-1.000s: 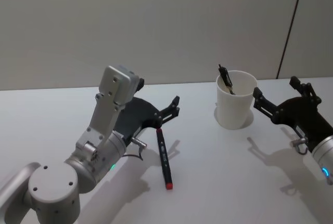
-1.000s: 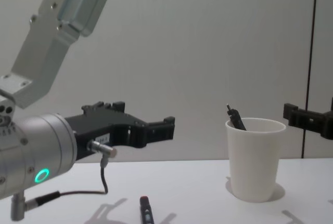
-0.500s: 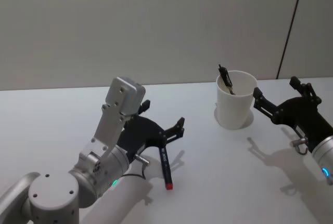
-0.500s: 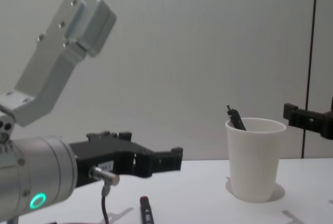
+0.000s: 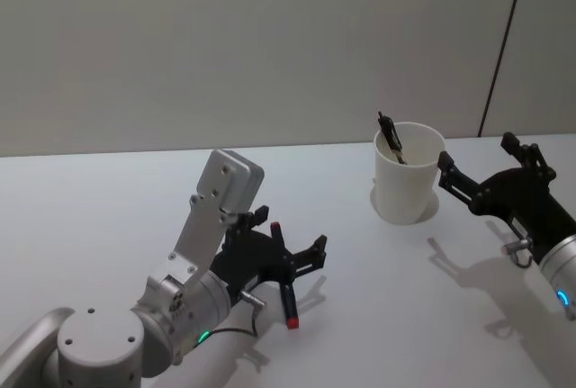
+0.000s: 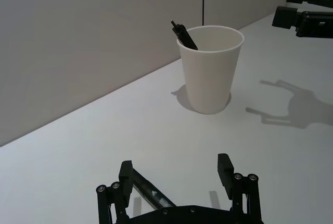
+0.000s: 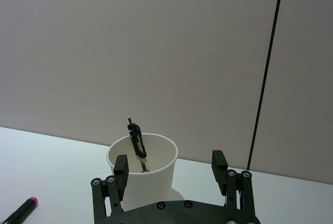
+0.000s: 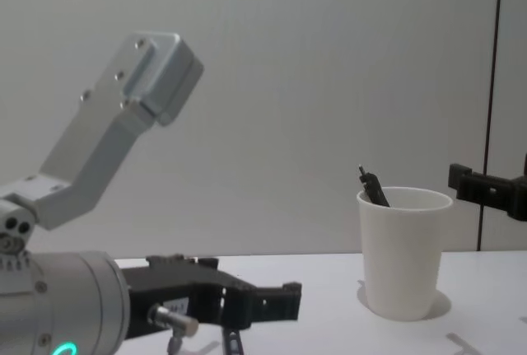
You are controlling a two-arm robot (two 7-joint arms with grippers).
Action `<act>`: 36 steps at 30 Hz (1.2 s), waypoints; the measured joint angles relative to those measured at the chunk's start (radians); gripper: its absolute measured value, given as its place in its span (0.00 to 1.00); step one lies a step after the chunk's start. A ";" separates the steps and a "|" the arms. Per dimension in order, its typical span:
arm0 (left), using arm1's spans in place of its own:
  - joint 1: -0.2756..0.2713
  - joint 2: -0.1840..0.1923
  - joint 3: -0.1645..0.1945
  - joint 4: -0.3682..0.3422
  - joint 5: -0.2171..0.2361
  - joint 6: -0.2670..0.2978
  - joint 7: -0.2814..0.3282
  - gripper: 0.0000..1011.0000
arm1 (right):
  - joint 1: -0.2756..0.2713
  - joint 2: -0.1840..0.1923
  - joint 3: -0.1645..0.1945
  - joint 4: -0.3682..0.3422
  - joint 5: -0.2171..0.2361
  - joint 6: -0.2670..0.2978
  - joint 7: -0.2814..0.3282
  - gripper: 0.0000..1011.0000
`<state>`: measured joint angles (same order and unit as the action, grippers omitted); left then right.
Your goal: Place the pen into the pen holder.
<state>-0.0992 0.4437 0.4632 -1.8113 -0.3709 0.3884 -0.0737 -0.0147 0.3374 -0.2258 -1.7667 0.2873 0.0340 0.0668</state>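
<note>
Pen (image 5: 287, 302), black with red ends, lies flat on the white tabletop (image 5: 108, 199), well apart from the pen holder (image 5: 407, 176), a white paper cup standing upright farther back and to the right with a second pen (image 5: 390, 136) leaning against its rim. The left tool (image 5: 290, 230) sits low over the pen with its jaws spread wide and nothing gripped. The barrel runs between the two fingers, though in the left wrist view it lies closer to one finger than the other. The step in hand looks like the grasp itself. To do it well, the tool should probably shift sideways until the barrel is centred, sink until the pads flank it just above the tabletop, and close across the barrel near its middle, so the pen neither rolls away nor swings when lifted. After that, the pen would need tipping upright over the cup's open side, away from the second pen, since a light paper cup could topple if nudged. The right tool (image 5: 475, 149) hovers just beside the cup, jaws wide, holding nothing.
</note>
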 joint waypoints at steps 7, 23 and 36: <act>0.006 -0.006 0.002 -0.003 -0.014 0.048 0.010 0.99 | 0.000 0.000 0.000 0.000 0.000 0.000 0.000 0.99; 0.015 -0.019 -0.001 -0.014 -0.047 0.143 0.044 0.99 | 0.000 0.000 0.000 0.000 0.000 0.000 0.000 0.99; 0.010 -0.035 0.004 -0.018 -0.031 0.198 0.047 0.99 | 0.000 0.000 0.000 0.000 0.000 0.000 0.000 0.99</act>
<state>-0.0896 0.4086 0.4677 -1.8295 -0.4015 0.5864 -0.0265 -0.0146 0.3375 -0.2258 -1.7667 0.2874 0.0341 0.0668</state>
